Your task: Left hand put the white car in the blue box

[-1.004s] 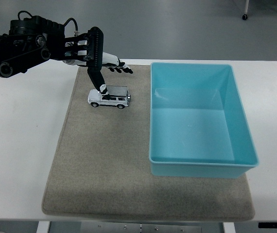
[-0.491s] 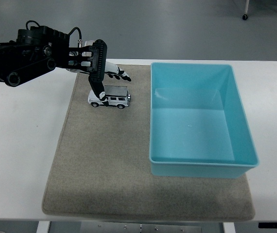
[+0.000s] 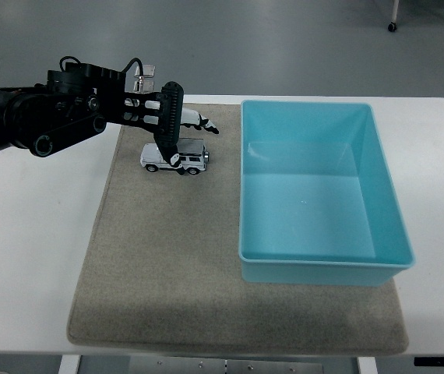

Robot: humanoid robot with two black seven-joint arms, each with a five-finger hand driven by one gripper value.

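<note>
**Clear mat between car and box, box wall in the way**

Left hand sits over the car, blocking it from above and behind. Bare mat lies open in front of the car and on its right, up to the box. Box left wall stands upright between car and box floor. Box inside is free. White table left of the mat is open.

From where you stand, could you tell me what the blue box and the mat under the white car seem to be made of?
The blue box looks like smooth moulded plastic, with a faint sheen on its floor. The mat looks like matte, felt-like fabric, with a fuzzy grey-beige surface.
</note>
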